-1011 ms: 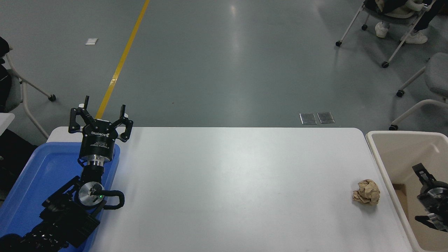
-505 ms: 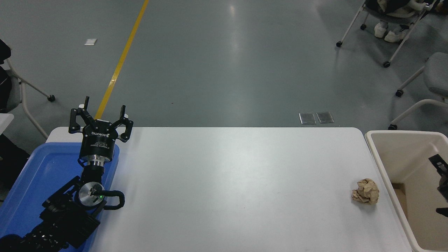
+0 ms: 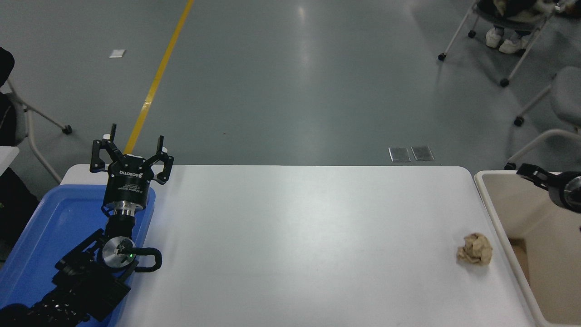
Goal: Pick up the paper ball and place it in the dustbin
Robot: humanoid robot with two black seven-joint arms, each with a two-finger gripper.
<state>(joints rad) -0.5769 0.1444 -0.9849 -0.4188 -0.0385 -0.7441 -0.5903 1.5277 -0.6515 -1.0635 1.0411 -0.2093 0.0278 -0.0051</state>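
The tan-brown paper ball (image 3: 475,249) lies on the white table (image 3: 299,236) near its right edge, close to the dustbin's left wall. The cream-beige dustbin (image 3: 493,206) stands just off the table's right side, cut off by the picture edge. My right gripper (image 3: 540,179) pokes in from the right edge over the dustbin's far rim, above and behind the ball and apart from it; only part of it shows. My left gripper (image 3: 131,152) is open, empty and parked at the table's far left corner.
A shallow blue tray (image 3: 54,227) sits under my left arm at the table's left. Wheeled chairs (image 3: 553,109) stand on the grey floor beyond the table's right corner, with a seated person's feet (image 3: 506,42) at the top right.
My right gripper has risen from low inside the dustbin area to over its far rim at the right edge. The paper ball and left arm have not moved.
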